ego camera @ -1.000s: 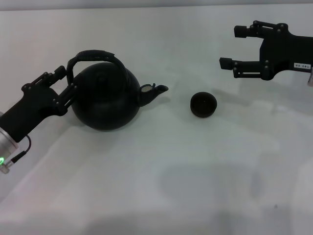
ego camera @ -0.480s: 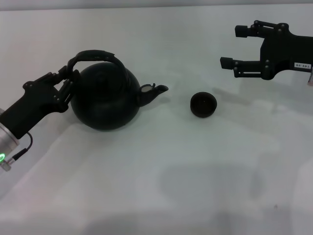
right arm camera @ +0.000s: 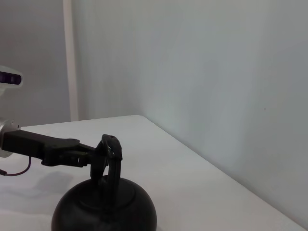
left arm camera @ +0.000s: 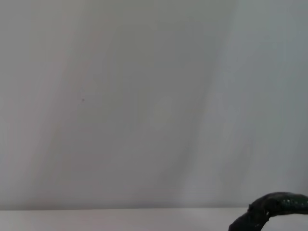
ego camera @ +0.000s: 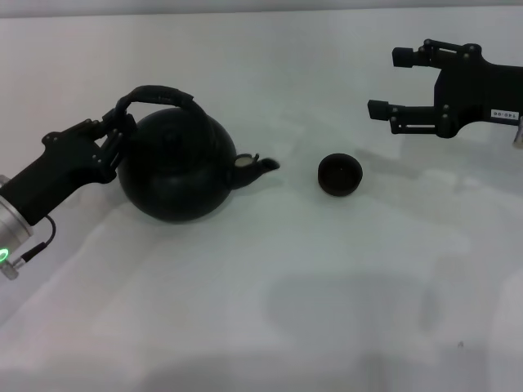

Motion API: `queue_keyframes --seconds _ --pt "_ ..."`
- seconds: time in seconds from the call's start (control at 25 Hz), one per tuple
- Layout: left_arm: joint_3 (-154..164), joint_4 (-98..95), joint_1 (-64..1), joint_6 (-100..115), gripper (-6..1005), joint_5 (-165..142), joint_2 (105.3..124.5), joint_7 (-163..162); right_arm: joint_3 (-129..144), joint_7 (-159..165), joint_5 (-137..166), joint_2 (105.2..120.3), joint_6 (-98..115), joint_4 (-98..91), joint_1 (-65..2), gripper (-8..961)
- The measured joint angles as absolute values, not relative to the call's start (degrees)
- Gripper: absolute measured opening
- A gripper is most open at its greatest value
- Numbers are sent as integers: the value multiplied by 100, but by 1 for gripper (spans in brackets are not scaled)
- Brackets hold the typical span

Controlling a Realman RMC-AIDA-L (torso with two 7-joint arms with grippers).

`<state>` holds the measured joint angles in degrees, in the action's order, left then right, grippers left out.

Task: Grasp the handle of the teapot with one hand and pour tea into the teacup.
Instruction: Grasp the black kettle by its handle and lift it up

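left gripper [ego camera: 114, 135] jaws now clamped on the handle [ego camera: 155, 95] at its end away from the cup; a second ago they were still apart around it, so the grasp is made. the teapot [ego camera: 176, 163] has shifted since then: spout a little lower and the body rocked toward the cup, though whether its base has left the tabletop [ego camera: 327, 286] i cannot tell. judged: lift just starting, pour not begun. cup [ego camera: 339, 175] sits beyond the spout, apart from it. right gripper [ego camera: 392, 82] idle past the cup, jaws apart, holding nothing.
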<state>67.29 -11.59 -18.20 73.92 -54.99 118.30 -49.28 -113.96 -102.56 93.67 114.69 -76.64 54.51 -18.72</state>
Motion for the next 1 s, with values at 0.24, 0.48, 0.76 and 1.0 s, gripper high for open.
queue_keyframes --seconds 0.24,0.48,0.76,1.0 --pt "6741 -1400 -1790 7229 200 -5513 11834 -5116 -11384 -10329 9362 11469 -7669 5374 -1872 858" --pt "6755 -2034 -1616 7177 178 -5737 11839 -5474 -11408 -10449 9346 11469 -7674 5290 -1872 858" --pt "6753 -3540 -1228 6752 166 -6401 11889 -6413 -11424 -10649 9201 11469 -7682 5154 -1872 858" --pt "6749 -4577 -1166 6273 163 -7301 11892 -7550 -11435 -10920 8955 11470 -7685 4975 -1822 858"
